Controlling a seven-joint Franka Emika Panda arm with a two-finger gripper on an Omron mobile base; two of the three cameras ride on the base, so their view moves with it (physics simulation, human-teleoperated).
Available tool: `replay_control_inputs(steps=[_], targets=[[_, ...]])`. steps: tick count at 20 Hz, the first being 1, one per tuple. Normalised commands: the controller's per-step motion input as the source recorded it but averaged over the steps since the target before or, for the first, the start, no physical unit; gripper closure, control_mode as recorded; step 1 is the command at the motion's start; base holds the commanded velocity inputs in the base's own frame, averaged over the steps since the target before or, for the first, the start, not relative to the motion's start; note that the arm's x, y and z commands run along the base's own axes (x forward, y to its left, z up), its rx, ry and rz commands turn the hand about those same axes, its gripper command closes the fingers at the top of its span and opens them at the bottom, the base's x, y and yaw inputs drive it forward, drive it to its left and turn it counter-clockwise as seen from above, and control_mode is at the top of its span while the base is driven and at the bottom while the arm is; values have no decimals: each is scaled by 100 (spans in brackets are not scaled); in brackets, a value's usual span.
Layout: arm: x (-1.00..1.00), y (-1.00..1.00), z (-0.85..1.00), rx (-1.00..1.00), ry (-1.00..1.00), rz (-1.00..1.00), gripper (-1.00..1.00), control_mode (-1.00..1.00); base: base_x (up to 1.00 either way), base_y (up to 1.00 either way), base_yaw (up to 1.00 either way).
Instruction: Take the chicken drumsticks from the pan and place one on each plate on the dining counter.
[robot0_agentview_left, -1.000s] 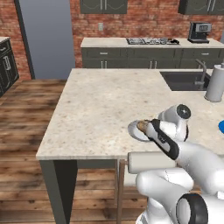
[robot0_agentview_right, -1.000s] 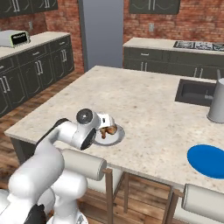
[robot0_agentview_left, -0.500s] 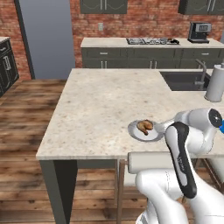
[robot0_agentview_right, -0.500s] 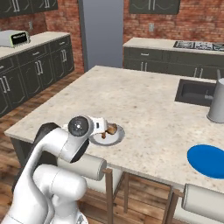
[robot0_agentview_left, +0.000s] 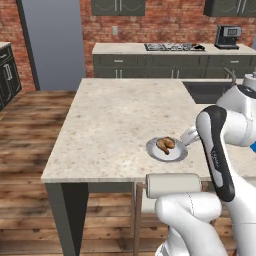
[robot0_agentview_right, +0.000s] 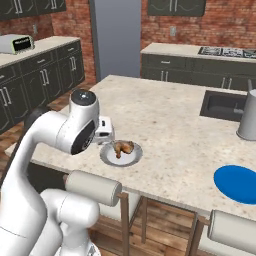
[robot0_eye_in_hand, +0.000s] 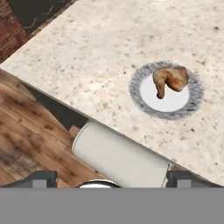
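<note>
Gripper (robot0_eye_in_hand: 111, 179) hangs wide open and empty; the drumstick (robot0_eye_in_hand: 170, 78) lies on the grey plate (robot0_eye_in_hand: 192, 103), well clear of the jaws.

White arm was bent sharply at the elbow, forearm raised, wrist folded down. Gripper (robot0_eye_in_hand: 111, 177) pointed downward, its jaws spread wide with nothing between them; dark fingertips (robot0_eye_in_hand: 40, 178) stood far apart at the hand view's bottom.

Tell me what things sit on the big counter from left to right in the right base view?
Grey plate with a chicken drumstick on it → sink → blue plate → paper towel roll.
</note>
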Motion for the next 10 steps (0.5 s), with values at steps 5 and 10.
replay_control_inputs(steps=[5,10], targets=[[0,25,-18,-13,15,0,-100,-100,0,0,0],[0,12,-7,-6,6,0,-100,100,-19,0,-2]])
